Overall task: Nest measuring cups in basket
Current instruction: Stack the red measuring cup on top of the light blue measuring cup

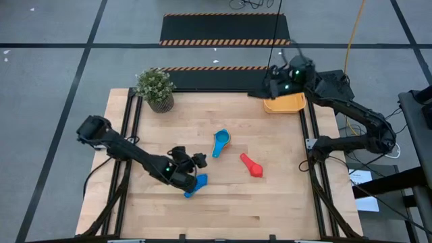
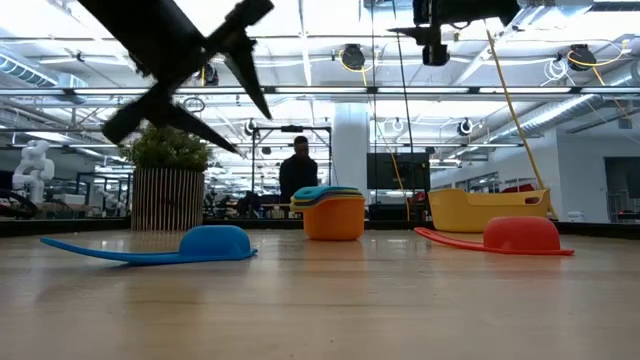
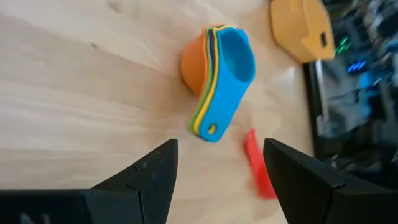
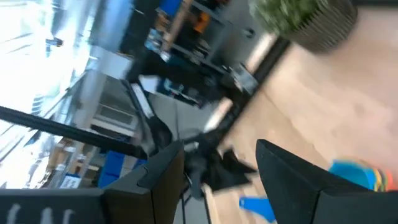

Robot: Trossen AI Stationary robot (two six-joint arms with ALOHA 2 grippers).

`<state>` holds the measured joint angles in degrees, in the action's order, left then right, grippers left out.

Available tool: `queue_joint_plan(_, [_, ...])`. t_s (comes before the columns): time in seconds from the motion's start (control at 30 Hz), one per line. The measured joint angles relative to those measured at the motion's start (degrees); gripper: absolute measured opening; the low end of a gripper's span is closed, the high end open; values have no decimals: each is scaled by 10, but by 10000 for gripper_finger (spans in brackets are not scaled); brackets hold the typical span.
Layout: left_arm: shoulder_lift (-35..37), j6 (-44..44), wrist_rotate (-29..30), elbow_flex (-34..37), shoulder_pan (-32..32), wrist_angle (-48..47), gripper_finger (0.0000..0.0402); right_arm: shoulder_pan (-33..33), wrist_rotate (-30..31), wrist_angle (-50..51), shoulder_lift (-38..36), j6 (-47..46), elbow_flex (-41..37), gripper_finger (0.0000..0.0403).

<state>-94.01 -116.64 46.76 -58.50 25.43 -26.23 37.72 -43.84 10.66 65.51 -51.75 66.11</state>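
Note:
A nested stack of measuring cups (image 1: 221, 142), orange outermost and blue on top, stands upright mid-table. A single blue cup (image 1: 196, 183) lies bowl-down near my left arm, and a red cup (image 1: 251, 164) lies bowl-down to the stack's right. The yellow-orange basket (image 1: 285, 102) sits at the far right corner. My left gripper (image 3: 221, 168) hangs open above the table, pointing at the stack (image 3: 217, 74), with nothing between its fingers. My right gripper (image 4: 221, 168) is open and raised by the basket's far left side (image 1: 271, 86).
A potted green plant (image 1: 156, 88) stands at the far left corner. Dark frame rails run along the table's left (image 1: 128, 135) and right (image 1: 307, 135) sides. Bare wood lies toward the near edge (image 1: 223, 212). A person (image 2: 298, 170) stands in the room beyond.

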Motion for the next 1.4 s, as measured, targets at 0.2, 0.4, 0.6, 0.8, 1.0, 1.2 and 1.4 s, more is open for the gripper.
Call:
queue_joint_plan(0.2, [68,122,-76,0,-6,-64,239,-100,122,94,-13,1,0,194])
queue_joint_plan(0.4, [98,230,-150,0,-16,-93,239,-197,236,173,-19,-41,0,194])
queue_joint_plan(0.6, [100,286,-209,0,-21,-97,239,-288,335,233,-19,-86,0,194])
queue_joint_plan(0.8, [100,300,-238,0,-10,-90,239,-362,403,282,-18,-142,0,194])
queue_joint_plan(1.0, [100,300,-240,0,12,-82,239,-401,423,295,-15,-193,0,194])
queue_joint_plan(1.2, [100,299,-240,0,24,-82,239,-416,401,292,-6,-194,0,194])
queue_joint_plan(1.4, [100,299,-232,0,24,-82,239,-408,328,286,11,-95,0,194])
